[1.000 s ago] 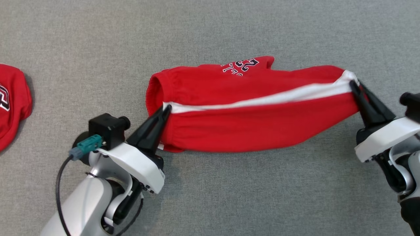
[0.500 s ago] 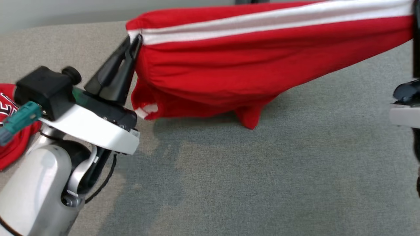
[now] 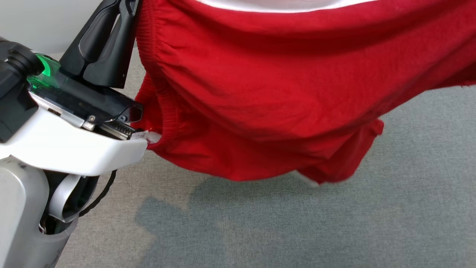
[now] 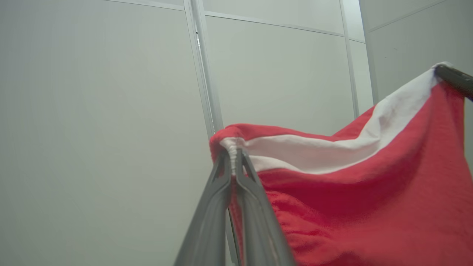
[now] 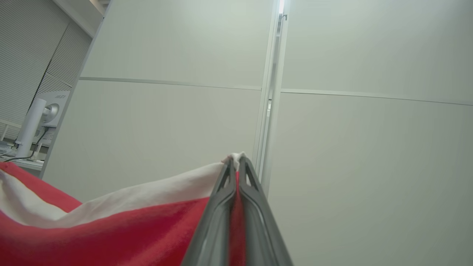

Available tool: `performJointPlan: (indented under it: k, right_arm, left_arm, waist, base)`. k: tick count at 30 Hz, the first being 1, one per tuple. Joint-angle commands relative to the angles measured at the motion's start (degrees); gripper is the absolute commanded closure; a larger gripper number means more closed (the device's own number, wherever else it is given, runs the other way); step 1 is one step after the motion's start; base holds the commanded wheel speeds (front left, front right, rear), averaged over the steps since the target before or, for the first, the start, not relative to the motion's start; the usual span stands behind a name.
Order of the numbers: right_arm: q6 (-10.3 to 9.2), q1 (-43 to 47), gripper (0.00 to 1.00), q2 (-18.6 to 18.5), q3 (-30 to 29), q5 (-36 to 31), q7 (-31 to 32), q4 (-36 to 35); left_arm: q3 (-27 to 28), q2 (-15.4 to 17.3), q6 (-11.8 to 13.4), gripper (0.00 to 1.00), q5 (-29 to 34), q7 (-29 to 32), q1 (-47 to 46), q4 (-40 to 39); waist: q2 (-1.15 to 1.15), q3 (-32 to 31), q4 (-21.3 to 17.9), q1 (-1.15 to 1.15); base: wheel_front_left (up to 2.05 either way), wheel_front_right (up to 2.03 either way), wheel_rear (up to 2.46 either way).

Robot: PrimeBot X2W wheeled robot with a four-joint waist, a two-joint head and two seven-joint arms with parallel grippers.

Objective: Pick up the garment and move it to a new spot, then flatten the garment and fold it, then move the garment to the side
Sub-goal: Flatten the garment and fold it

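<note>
The garment (image 3: 282, 85) is a pair of red shorts with a white side stripe, hanging in the air above the grey table (image 3: 334, 230). My left gripper (image 3: 128, 3) is shut on its elastic waistband corner at the top left of the head view. In the left wrist view the left gripper (image 4: 232, 157) pinches the white stripe end of the garment (image 4: 351, 199), and the other arm's finger (image 4: 452, 77) holds the far corner. In the right wrist view my right gripper (image 5: 235, 159) is shut on the stripe end of the garment (image 5: 111, 229). The cloth sags between both grips.
Pale wall panels (image 4: 111, 111) stand behind the raised garment. A white monitor (image 5: 40, 118) on a desk shows at the far left of the right wrist view. The garment's shadow (image 3: 230, 212) falls on the grey cloth-covered table.
Both grippers have lifted the garment off the table and up high, closer to the camera. The head view has shifted too; the second red garment at the left is out of the frame.
</note>
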Motion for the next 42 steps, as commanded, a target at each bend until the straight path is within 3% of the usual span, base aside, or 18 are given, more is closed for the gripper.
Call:
performJointPlan:
  k: [1, 6, 11, 20, 25, 31, 37, 42]
  right_arm:
    - [-0.01, 0.28, 1.0, -0.01, -0.23, -0.19, 0.32, -0.23]
    - [-0.01, 0.03, 1.0, 0.52, -0.1, 1.18, 1.7, 0.99]
    - [-0.01, -4.92, 1.0, -1.16, 1.84, 4.53, 1.42, 9.63]
    - [-0.01, -26.32, 1.0, -4.76, 8.54, 7.14, -4.55, 39.59]
    - [-0.01, -38.28, 1.0, -3.19, 12.99, 7.14, -9.63, 55.65]
    - [-0.02, -46.5, 1.0, 0.11, 16.42, 7.97, -12.98, 73.57]
    - [-0.02, -49.39, 1.0, 2.01, 19.86, 10.24, -14.63, 83.61]
    - [-0.01, -46.04, 1.0, 2.12, 24.81, 13.32, -16.18, 83.72]
  left_arm:
    - [0.3, 0.15, 0.31, 1.0, 0.19, -0.08, -0.93, -0.14]
    - [0.26, 0.55, 0.08, 1.0, 0.42, 0.54, -2.04, -0.03]
    - [-1.09, -0.31, -2.65, 1.0, -0.99, 1.27, -6.75, 6.25]
    - [-3.1, -7.42, -8.6, 1.0, -1.05, -2.58, -26.87, 36.33]
    - [-3.45, -11.83, -11.73, 1.0, -0.1, -9.71, -37.47, 54.53]
    - [-4.01, -14.46, -13.96, 1.0, -0.37, -15.76, -43.42, 72.66]
    - [-5.29, -16.57, -15.39, 1.0, -1.81, -17.66, -45.33, 84.19]
    - [-6.74, -18.49, -15.85, 1.0, -3.32, -20.15, -43.39, 87.05]
  waist:
    - [0.0, -0.07, -0.03, 0.0]
    - [0.0, -0.03, -0.14, 0.0]
    - [0.0, 1.96, -0.15, 0.0]
    - [0.0, 7.74, 1.07, 0.0]
    - [0.0, 9.86, 0.94, 0.0]
    - [0.0, 11.31, 0.11, 0.0]
    - [0.0, 12.82, -0.03, 0.0]
    - [0.0, 14.85, 0.49, 0.0]
  base:
    - [0.0, 0.0, 0.0]
    - [0.0, 0.0, 0.0]
    - [0.0, 0.0, 0.0]
    - [0.0, 0.0, 0.0]
    - [0.0, 0.0, 0.0]
    - [0.0, 0.0, 0.0]
    - [0.0, 0.0, 0.0]
    - [0.0, 0.0, 0.0]
